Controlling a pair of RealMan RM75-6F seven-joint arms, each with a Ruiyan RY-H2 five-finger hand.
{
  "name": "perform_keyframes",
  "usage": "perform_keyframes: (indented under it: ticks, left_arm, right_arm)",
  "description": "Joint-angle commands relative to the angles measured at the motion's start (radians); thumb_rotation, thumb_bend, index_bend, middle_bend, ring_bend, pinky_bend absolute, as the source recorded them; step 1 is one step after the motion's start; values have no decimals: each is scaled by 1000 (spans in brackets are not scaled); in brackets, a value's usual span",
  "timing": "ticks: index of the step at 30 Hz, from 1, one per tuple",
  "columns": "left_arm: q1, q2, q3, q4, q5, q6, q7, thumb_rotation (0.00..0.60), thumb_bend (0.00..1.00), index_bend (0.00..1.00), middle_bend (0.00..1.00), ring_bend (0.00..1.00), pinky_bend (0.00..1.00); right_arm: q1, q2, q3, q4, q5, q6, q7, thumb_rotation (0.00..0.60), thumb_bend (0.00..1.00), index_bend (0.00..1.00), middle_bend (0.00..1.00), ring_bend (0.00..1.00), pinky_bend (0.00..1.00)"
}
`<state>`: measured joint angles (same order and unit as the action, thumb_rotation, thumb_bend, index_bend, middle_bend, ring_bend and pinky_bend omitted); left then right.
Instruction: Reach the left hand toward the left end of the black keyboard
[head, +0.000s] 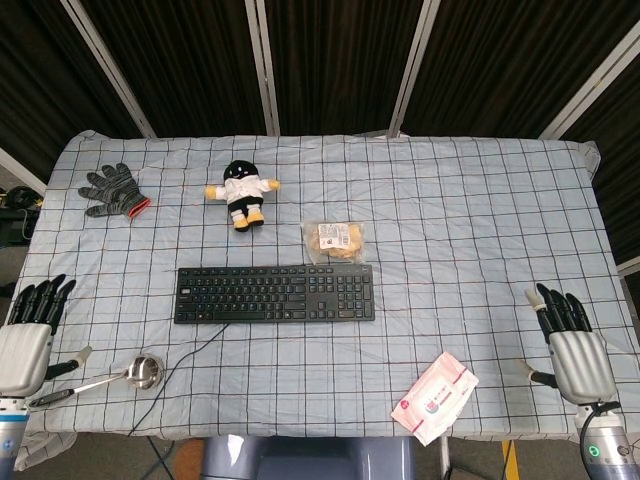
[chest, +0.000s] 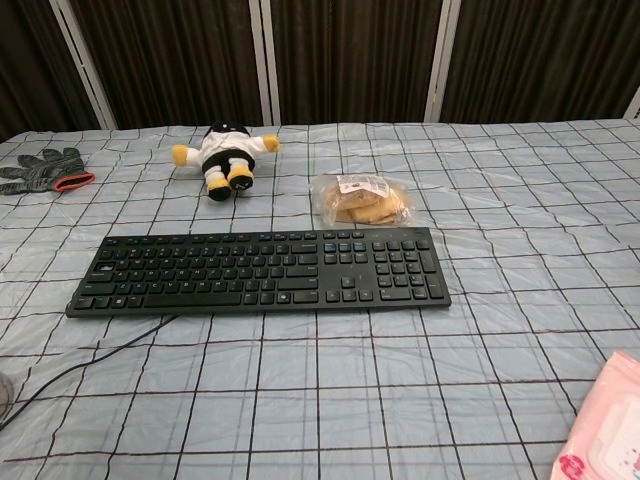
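Note:
The black keyboard (head: 275, 293) lies flat across the middle of the checked cloth; in the chest view the keyboard (chest: 260, 272) has its left end at the image's left side, with a black cable running off toward the near left. My left hand (head: 27, 335) hovers at the table's near left corner, fingers straight and apart, holding nothing, well left of and nearer than the keyboard's left end. My right hand (head: 573, 342) sits at the near right edge, fingers extended, empty. Neither hand shows in the chest view.
A metal ladle (head: 130, 375) lies just right of my left hand. A grey work glove (head: 112, 191) sits far left. A plush doll (head: 241, 192) and a bagged bun (head: 336, 240) lie behind the keyboard. A pink wipes pack (head: 434, 396) rests near right.

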<state>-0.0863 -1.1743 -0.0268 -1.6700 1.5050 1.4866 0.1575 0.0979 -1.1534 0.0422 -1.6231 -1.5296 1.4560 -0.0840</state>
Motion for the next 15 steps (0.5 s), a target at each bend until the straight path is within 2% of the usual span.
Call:
perform_keyframes:
  ticks: [1, 3, 6, 8, 9, 10, 11, 12, 13, 15]
  left_arm:
    - [-3, 2, 3, -8, 4, -5, 11, 600, 138, 0, 0, 0, 0]
    - [-5, 5, 4, -16, 1, -11, 23, 600, 191, 0, 0, 0, 6]
    - [-15, 11, -7, -44, -10, -18, 57, 600, 293, 0, 66, 49, 118]
    - [-24, 12, -11, -64, -23, -36, 83, 600, 368, 0, 202, 166, 210]
    - [-30, 14, -12, -75, -30, -50, 99, 600, 440, 0, 319, 264, 267]
    - [-39, 15, -15, -85, -37, -64, 118, 600, 539, 0, 453, 374, 329]
    - [-55, 15, -20, -98, -51, -89, 153, 600, 624, 0, 538, 445, 369]
    - [-64, 15, -25, -108, -64, -106, 173, 600, 752, 0, 638, 532, 415]
    - [-77, 14, -30, -122, -81, -128, 195, 600, 871, 0, 713, 596, 447]
    - [-102, 16, -41, -166, -145, -185, 229, 600, 979, 0, 775, 650, 480]
  right_arm:
    - [-1, 2, -1, -1, 0, -1, 2, 600, 86, 29, 0, 0, 0]
    - [-1, 4, -2, -1, 1, -2, 4, 600, 87, 29, 0, 0, 0]
    - [-1, 5, -1, -5, 6, -5, 7, 600, 87, 29, 0, 0, 0]
    - [0, 6, -2, -7, 4, -7, 7, 600, 87, 30, 0, 0, 0]
    - [1, 6, -3, -6, 2, -7, 7, 600, 87, 30, 0, 0, 0]
    - [1, 6, -4, -7, -1, -8, 6, 600, 86, 30, 0, 0, 0]
    - [2, 6, -5, -8, -5, -8, 6, 600, 86, 30, 0, 0, 0]
    - [3, 6, -6, -7, -8, -7, 7, 600, 86, 30, 0, 0, 0]
    - [2, 7, -7, -6, -12, -6, 7, 600, 87, 30, 0, 0, 0]
    - [2, 7, -9, -3, -18, -3, 7, 600, 87, 31, 0, 0, 0]
